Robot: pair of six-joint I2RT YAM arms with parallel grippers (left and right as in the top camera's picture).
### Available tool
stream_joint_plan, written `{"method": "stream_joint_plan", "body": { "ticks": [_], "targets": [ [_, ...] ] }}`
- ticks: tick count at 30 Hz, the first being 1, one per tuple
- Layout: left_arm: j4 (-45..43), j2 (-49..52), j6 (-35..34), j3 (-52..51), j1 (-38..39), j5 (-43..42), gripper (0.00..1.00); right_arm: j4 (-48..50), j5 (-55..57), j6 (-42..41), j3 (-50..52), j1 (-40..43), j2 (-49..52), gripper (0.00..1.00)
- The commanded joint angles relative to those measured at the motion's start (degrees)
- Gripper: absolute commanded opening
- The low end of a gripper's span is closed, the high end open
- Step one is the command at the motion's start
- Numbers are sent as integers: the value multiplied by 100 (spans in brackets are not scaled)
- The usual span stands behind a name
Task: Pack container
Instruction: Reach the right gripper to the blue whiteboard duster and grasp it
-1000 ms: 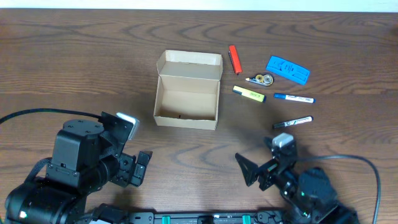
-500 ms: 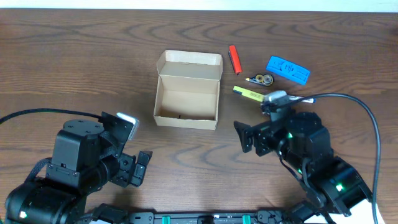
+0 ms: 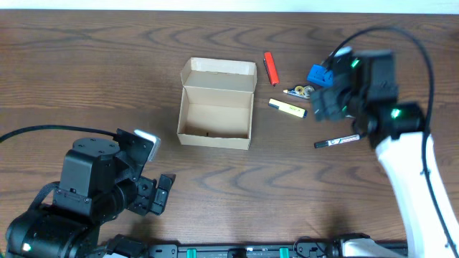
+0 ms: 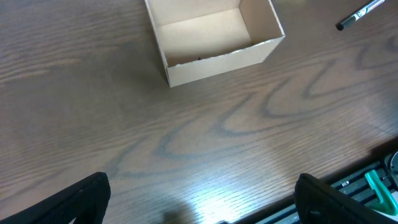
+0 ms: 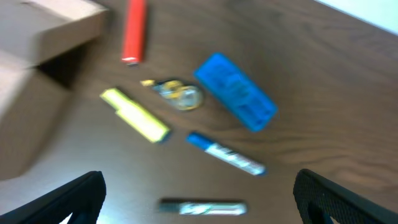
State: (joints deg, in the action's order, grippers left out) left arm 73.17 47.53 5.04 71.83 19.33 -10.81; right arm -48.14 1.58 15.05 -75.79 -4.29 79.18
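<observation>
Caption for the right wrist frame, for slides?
Open right gripper over loose stationery: red stapler, yellow highlighter, blue case, blue pen, black marker; box at frame left.

You have a dark brown, wood-grained tabletop. On it stands the container, open, with its flap lid folded back on the far side. To its right lie 6 small things, all apart from the box: a red stapler farthest back, a yellow highlighter, a small clear item with yellow parts just beside a flat blue case, a blue-capped pen, and a black marker nearest the robot's side.
</observation>
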Motion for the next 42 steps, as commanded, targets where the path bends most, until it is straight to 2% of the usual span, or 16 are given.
{"method": "stream_joint_plan", "body": {
  "ticks": [1,6,10,13,20,29,34,42],
  "targets": [
    [15,4,118,81,-20,-61,95,76,-570,1001,-461,691,603,99],
    [15,4,118,81,-20,-61,95,372,-999,1572,-815,1331,1491,99],
    [15,4,118,81,-20,-61,95,566,-1003,2304,-1040,1429,2227,99],
    [15,4,118,81,-20,-61,95,861,-1187,2490,-1156,1440,2732,99],
    [15,4,118,81,-20,-61,95,1486,-1585,2671,-1314,1488,3633,99],
    [15,4,118,81,-20,-61,95,2170,-1801,2839,-1314,1628,4286,99],
    [15,4,118,81,-20,-61,95,2402,-2328,2837,-1314,1788,4511,99],
    [15,4,118,81,-20,-61,95,2459,-2551,2839,-1311,1825,4843,99]
  ]
}}
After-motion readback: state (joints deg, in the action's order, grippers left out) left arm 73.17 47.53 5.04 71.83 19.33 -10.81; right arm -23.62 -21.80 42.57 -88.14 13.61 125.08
